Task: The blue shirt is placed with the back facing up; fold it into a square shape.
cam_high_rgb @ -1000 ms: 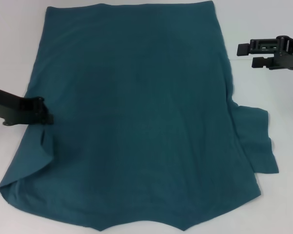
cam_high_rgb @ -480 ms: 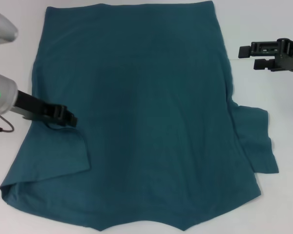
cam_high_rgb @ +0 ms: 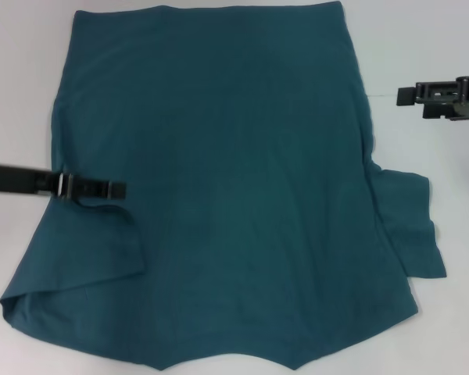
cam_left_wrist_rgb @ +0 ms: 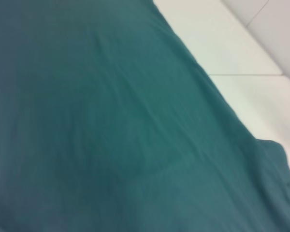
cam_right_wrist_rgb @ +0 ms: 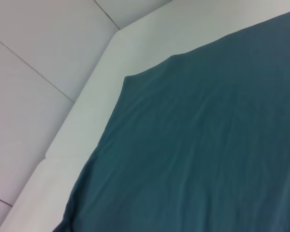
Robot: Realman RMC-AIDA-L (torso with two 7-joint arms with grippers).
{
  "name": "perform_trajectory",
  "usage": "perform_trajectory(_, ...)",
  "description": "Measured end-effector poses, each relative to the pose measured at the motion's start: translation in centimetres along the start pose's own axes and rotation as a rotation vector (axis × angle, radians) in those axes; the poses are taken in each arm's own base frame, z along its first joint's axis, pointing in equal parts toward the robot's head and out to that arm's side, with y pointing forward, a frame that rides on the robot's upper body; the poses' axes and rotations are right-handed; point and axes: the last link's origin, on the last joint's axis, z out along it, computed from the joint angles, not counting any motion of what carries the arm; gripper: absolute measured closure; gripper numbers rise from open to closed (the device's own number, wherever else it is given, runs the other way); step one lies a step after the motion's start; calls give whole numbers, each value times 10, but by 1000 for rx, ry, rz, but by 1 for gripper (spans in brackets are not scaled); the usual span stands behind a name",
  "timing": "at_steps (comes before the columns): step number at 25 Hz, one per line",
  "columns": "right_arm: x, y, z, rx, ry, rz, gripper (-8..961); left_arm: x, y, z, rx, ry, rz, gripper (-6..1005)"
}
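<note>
On the white table point(cam_high_rgb: 16, 94), the blue shirt point(cam_high_rgb: 234, 180) lies spread flat and takes up most of the surface, its straight hem at the far edge and its shoulders and neckline at the near edge. The right sleeve sticks out flat on the right side, about halfway toward the near edge. On the left side the sleeve is folded inward over the body of the shirt, so that a flap of cloth with a clear vertical edge lies on top of the main panel near the left near corner. The left gripper point(cam_high_rgb: 113, 189) reaches in from the left edge, low and level over the shirt, its tip right at the far corner of that folded flap; its fingers are about half open and still parting, and a curl of cloth sits just beneath them. The left wrist view shows only teal cloth with soft wrinkles and a strip of table beyond its edge. The right gripper point(cam_high_rgb: 406, 94) hangs over bare table to the right of the shirt, toward the far side, well apart from the cloth, with its two fingers set wide apart and nothing between them.
</note>
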Motion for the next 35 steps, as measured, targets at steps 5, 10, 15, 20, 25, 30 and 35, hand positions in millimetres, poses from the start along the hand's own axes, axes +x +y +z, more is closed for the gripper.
perform_trajectory(5,12,-6,-14,-1,66,-9,166,-27,-1,2,-50,38,5,345)
perform_trajectory(10,31,-13,-33,12,190,12,168,-45,13,13,-134,28,110,307)
perform_trajectory(15,46,-29,-52,97,257,95,169,-42,18,20,-171,27,114,307)
perform_trajectory(20,57,-40,-58,152,275,160,171,-35,21,22,-194,58,114,308)
perform_trajectory(25,64,-47,-50,173,250,192,173,-30,24,22,-212,92,115,308)
perform_trajectory(30,72,-54,-32,175,231,241,175,-31,24,20,-216,114,102,308)
perform_trajectory(35,75,-53,-13,178,232,246,177,-33,24,19,-226,134,86,309)
